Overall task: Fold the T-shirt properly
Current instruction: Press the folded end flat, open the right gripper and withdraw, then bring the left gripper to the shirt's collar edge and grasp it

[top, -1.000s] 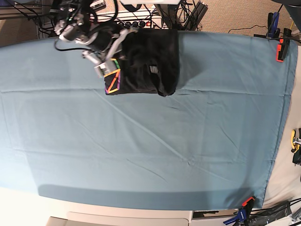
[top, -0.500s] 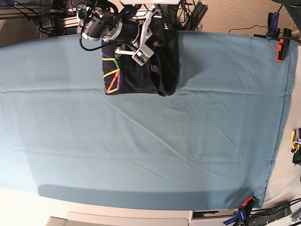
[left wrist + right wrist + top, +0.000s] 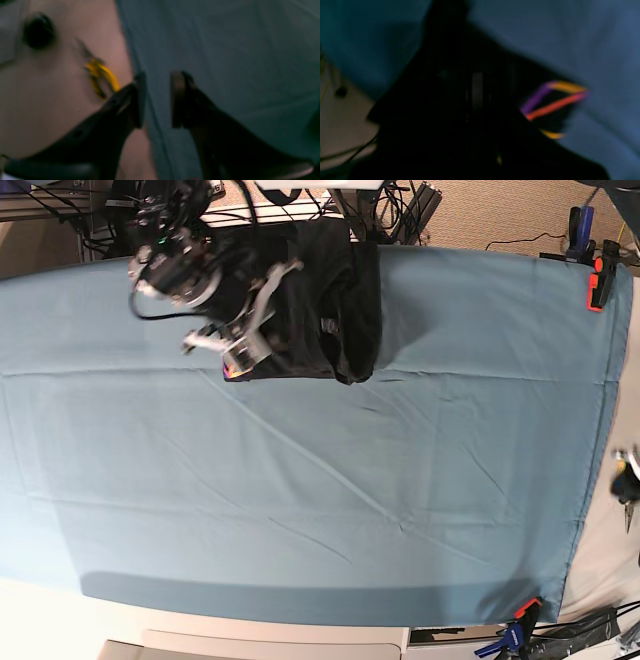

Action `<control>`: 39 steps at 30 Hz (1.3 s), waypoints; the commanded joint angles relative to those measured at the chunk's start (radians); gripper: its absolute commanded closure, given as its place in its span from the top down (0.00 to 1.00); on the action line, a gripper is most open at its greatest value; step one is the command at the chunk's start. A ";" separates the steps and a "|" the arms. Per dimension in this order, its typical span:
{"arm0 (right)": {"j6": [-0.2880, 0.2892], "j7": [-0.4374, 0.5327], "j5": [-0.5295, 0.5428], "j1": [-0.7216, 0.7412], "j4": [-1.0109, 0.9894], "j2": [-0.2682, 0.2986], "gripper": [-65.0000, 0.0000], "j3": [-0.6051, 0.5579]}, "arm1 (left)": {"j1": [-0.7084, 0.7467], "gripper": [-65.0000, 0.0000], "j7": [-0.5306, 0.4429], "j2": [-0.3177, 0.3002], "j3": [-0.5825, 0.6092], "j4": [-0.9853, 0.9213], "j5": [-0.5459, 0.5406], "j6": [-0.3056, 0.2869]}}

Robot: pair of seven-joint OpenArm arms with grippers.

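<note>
Lying at the far edge of the teal sheet, the T-shirt looks already folded small; the right gripper is clenched above it, holding nothing, and the left gripper is parted, empty.

A broad sweep of teal sheet lies bare across the middle and near side of the table, crossed only by shallow creases. The folded T-shirt and the right arm above its left edge crowd the far edge, backed by a tangle of cables. Clamps pin the sheet at the far right corner and the near right corner; small tools sit off the right edge.
</note>
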 commanded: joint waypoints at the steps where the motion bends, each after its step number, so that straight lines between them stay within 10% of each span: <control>1: 0.002 0.042 0.009 0.017 0.018 -0.002 0.11 0.023 | -0.003 0.28 -0.017 -0.016 -0.010 0.013 -0.022 0.000; 5: 0.002 0.085 0.009 0.059 0.018 0.007 0.35 0.103 | 0.083 0.28 -0.016 0.041 -0.009 0.013 -0.034 -0.001; 16: 0.002 0.148 -0.051 0.214 -0.182 0.100 0.36 0.166 | 0.229 0.28 -0.019 0.276 -0.008 0.013 -0.048 -0.012; 21: 0.002 0.140 0.000 0.343 -0.404 0.109 0.52 0.166 | 0.241 0.39 -0.019 0.342 -0.008 0.013 -0.043 -0.012; 28: 0.003 0.014 0.261 0.497 -0.591 0.108 0.52 0.166 | 0.254 0.42 -0.005 0.386 0.057 0.013 -0.078 -0.008; 39: 0.004 -0.037 0.283 0.513 -0.597 0.108 0.52 0.166 | 0.358 0.42 0.052 0.396 0.164 0.039 -0.229 -0.039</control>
